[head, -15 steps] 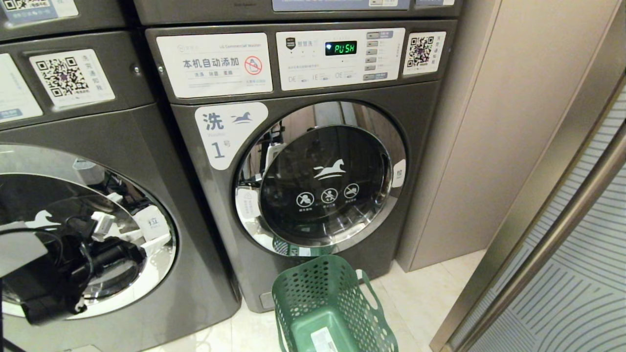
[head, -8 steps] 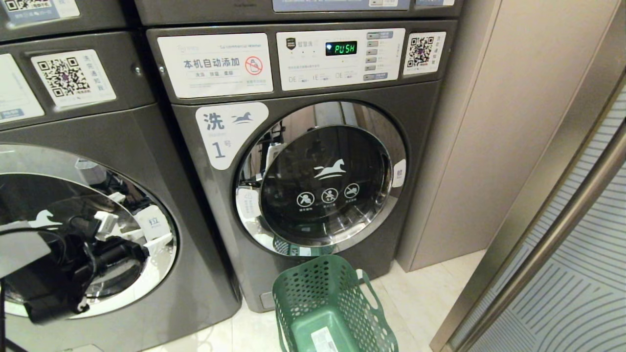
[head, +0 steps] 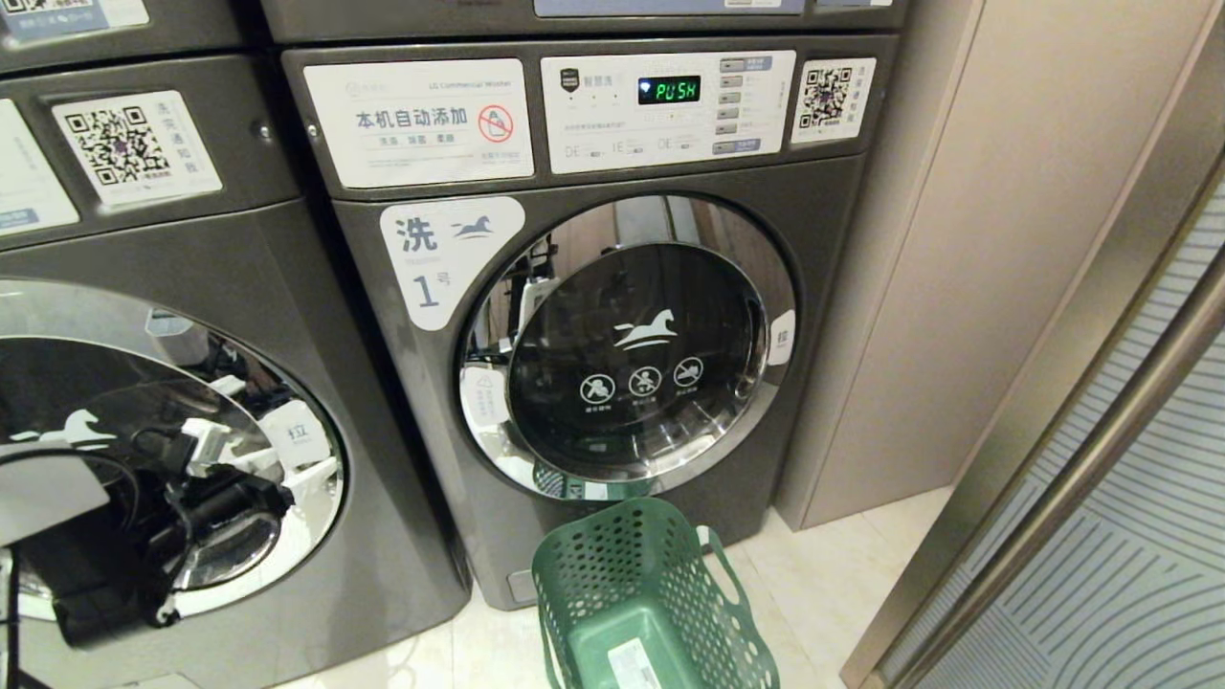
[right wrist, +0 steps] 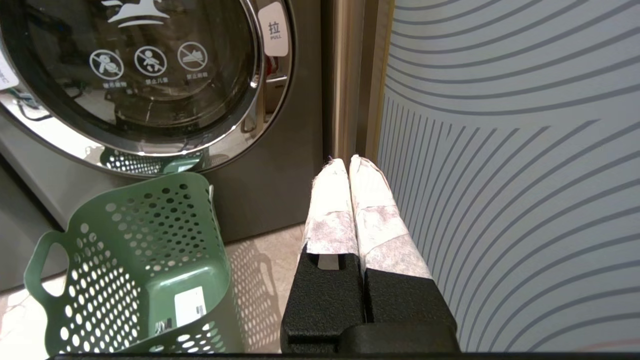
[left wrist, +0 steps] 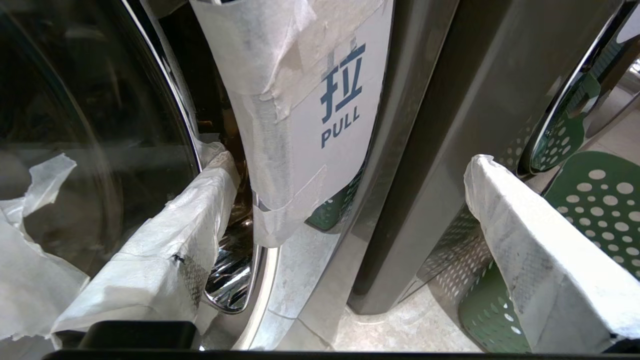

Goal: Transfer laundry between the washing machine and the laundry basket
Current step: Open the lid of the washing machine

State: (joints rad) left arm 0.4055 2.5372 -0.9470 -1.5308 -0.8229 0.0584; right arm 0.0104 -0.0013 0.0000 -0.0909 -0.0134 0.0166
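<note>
While the left arm works low at the left: the right arm hangs parked by the striped wall (right wrist: 500, 150)
Left gripper (left wrist: 350, 200): its two white-wrapped fingers (left wrist: 165, 240) stand wide apart and hold nothing; one finger sits right at the shiny rim of the left washing machine door (head: 144, 440), by the white PULL tab (left wrist: 320, 115); the other finger is out in front of the gap between the two machines
Right gripper (right wrist: 352, 165): its wrapped fingers are pressed together with nothing between them; it points at the floor near the wall
Doors: the left door looks shut; the door of washing machine number 1 (head: 627, 344) looks shut too; its little screen (head: 668, 90) says PUSH
Laundry basket (head: 632, 584): green plastic with round holes; it stands on the pale floor (head: 823, 584) just in front of machine number 1; only a white label shows inside, no clothes
Laundry: none can be seen anywhere; the door glass is dark, so I cannot tell what is inside
How far along: I think it is only the very start; no door is open and nothing is in the basket
Still to do: pull a door open; take the clothes across; shut the door
</note>
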